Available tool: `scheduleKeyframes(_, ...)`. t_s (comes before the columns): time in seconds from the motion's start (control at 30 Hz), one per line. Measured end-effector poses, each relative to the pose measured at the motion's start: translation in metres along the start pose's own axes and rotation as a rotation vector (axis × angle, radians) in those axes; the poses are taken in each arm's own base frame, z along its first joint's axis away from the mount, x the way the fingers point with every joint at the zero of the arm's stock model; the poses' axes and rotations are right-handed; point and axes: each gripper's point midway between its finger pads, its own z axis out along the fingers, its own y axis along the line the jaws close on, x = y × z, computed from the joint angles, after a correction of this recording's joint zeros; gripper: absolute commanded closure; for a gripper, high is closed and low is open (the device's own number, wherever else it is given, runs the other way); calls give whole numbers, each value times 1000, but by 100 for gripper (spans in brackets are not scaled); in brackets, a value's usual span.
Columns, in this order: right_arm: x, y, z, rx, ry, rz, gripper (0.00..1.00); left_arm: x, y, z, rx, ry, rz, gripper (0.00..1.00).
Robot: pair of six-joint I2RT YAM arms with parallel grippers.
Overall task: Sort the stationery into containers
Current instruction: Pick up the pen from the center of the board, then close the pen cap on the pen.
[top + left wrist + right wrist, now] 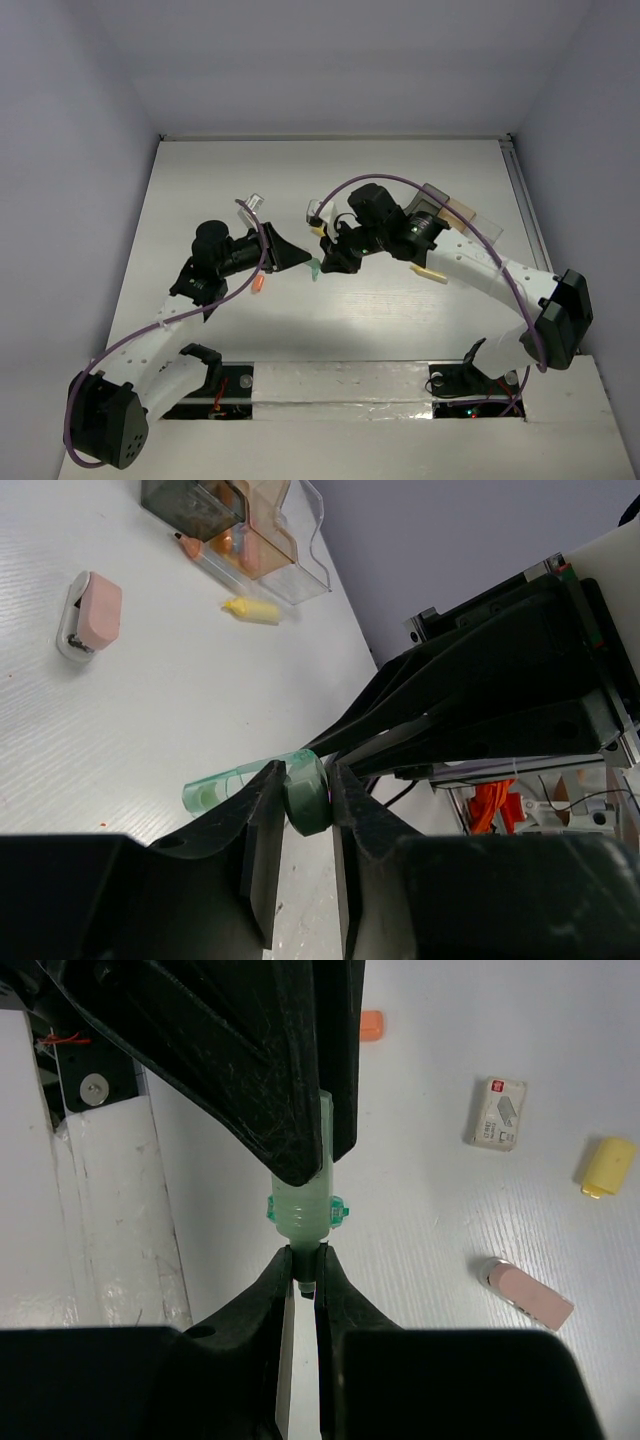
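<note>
Left pincer (pixel 306 780) clamped on green tube (pixel 225 788) at cap; right pincer (pixel 304 1257) clamped on its tip; long axis spans the 2.

Green piece (pixel 230 786) gripped near the middle of the table (pixel 200 190); the other pieces lie loose, and the containers (pixel 300 570) stand toward the right edge.

The green piece is a translucent tube with a darker green cap, pinched by both the left gripper (pixel 305 776) and the right gripper (pixel 303 1260). An orange piece (pixel 371 1026) lies flat toward the left edge. A grey-white block (pixel 499 1113) with a red mark, a yellow piece (pixel 607 1165) and a pink piece (pixel 525 1292) in a white shell lie apart from one another on its far side. The joined containers, one smoky dark, one tan and one clear, stand upright, and orange shows through their walls. A second yellow piece (pixel 252 609) lies just beside the clear one.
</note>
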Motion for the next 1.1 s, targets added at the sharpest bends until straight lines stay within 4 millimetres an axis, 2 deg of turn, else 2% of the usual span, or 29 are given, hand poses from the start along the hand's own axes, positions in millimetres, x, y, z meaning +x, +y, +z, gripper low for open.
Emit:
scheduleKeyframes(0.1, 0, 0, -1, 2, -1, -4, 100, 0, 0, 0, -1, 2, 0, 93)
scheduleKeyframes(0.13, 0, -1, -1, 3, 1, -6, 100, 1, 1, 0, -2, 2, 2, 100)
scheduleKeyframes(0.33, 2, -2, -1, 14, 8, -10, 100, 3, 4, -1, -15, 10, 11, 100)
scheduleKeyframes(0.37, 2, -2, 0, 17, 9, -11, 96, 3, 4, -1, -16, 9, 13, 100)
scheduleKeyframes(0.43, 2, -3, -1, 32, 5, -13, 69, 2, 4, -2, -19, 5, 16, 100)
scheduleKeyframes(0.47, 0, -2, -2, 34, -3, -19, 69, 2, 3, -3, -17, 1, 18, 100)
scheduleKeyframes(0.5, -1, -2, -4, 46, -16, -20, 52, 1, 1, -4, -14, -4, 25, 100)
scheduleKeyframes(0.6, -4, 1, -20, 83, -63, -16, 32, -7, 2, -8, -26, -42, 37, 100)
scheduleKeyframes(0.63, -7, 4, -27, 92, -89, -21, 28, -10, 2, -9, -31, -55, 39, 100)
scheduleKeyframes(0.77, -23, 15, -56, 126, -234, -52, 26, -17, 1, -12, -36, -83, 40, 100)
scheduleKeyframes(0.87, -32, 23, -70, 140, -369, -72, 27, -23, -6, -14, -21, -109, 37, 100)
scheduleKeyframes(0.93, -32, 26, -73, 143, -440, -66, 36, -28, -14, -15, 4, -129, 33, 100)
scheduleKeyframes(0.97, -32, 26, -73, 145, -471, -55, 42, -31, -19, -16, 21, -139, 33, 100)
scheduleKeyframes(1.0, -32, 26, -72, 146, -508, -41, 60, -33, -24, -17, 35, -146, 32, 100)
scheduleKeyframes(1.07, -31, 22, -68, 153, -546, -2, 72, -38, -34, -20, 61, -158, 35, 100)
scheduleKeyframes(1.1, -31, 19, -67, 156, -568, 19, 82, -42, -40, -21, 72, -163, 40, 100)
